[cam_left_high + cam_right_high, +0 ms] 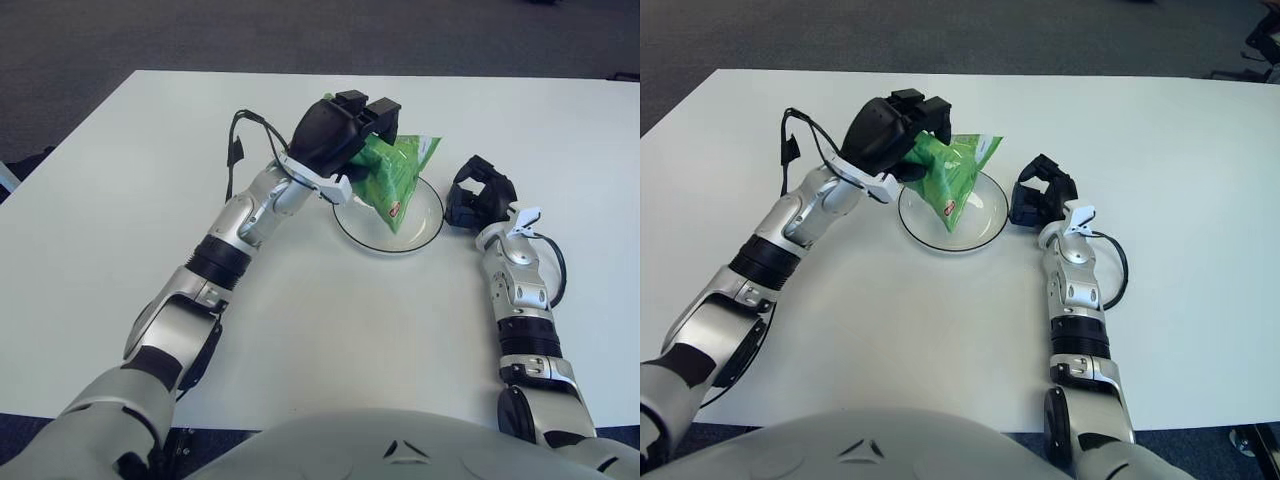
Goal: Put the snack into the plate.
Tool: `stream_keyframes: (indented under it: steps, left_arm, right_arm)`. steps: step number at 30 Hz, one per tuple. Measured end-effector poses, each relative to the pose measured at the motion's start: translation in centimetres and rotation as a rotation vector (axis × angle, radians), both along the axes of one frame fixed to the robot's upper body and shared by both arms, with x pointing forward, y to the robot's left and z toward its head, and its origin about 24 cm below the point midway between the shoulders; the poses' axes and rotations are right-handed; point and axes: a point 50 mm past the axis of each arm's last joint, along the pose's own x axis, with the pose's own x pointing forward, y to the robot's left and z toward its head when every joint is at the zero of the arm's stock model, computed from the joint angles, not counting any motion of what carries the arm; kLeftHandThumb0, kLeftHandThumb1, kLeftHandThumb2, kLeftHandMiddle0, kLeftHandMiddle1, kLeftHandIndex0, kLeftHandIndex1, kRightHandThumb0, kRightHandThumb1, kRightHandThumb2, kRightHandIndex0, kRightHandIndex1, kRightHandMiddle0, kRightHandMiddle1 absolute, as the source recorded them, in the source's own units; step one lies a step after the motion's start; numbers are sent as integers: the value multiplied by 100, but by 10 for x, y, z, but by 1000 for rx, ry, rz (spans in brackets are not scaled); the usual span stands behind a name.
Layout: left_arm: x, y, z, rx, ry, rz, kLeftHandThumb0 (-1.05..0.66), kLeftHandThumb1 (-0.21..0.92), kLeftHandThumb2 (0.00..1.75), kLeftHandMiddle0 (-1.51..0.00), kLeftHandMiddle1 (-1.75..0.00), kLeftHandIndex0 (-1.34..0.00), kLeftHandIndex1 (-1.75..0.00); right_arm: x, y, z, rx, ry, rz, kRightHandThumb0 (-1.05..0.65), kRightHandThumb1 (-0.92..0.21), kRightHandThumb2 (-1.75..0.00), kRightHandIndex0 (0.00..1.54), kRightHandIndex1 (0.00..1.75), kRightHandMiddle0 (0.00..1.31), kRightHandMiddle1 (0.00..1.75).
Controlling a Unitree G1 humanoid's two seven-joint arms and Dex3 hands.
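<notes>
A green snack bag (396,172) hangs tilted over the white plate (425,228), its lower corner in the air above the plate. My left hand (352,127) is shut on the bag's upper left part, holding it above the plate's left rim. In the right eye view the same bag (954,177) covers much of the plate (985,225). My right hand (477,195) shows just right of the plate, fingers curled and holding nothing.
The white table (110,200) stretches wide on every side of the plate. A black cable (240,140) loops off my left wrist, and another cable (552,262) loops beside my right forearm.
</notes>
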Motion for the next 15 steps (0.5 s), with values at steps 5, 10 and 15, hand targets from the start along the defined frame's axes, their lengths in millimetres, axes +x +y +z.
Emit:
stream_keyframes:
  steps: [5,10,15]
  left_arm:
    - [0,-4,-2,-23,46,-30,0,-7,175,-91,-170,-68,-175]
    - [-1,-8,-3,-34,75,-63,0,-8,175,-92,-169,-68,-175]
    - [-1,-10,-5,-31,100,-83,0,-8,175,-93,-167,-69,-175]
  right_arm:
    - [0,1,0,2,0,-1,-54,-18,-148,134,175,73,175]
    - [-1,1,0,5,4,-7,-54,-18,-148,134,175,73,175]
    - [-1,2,0,7,5,-10,-54,-18,-148,134,175,73,175]
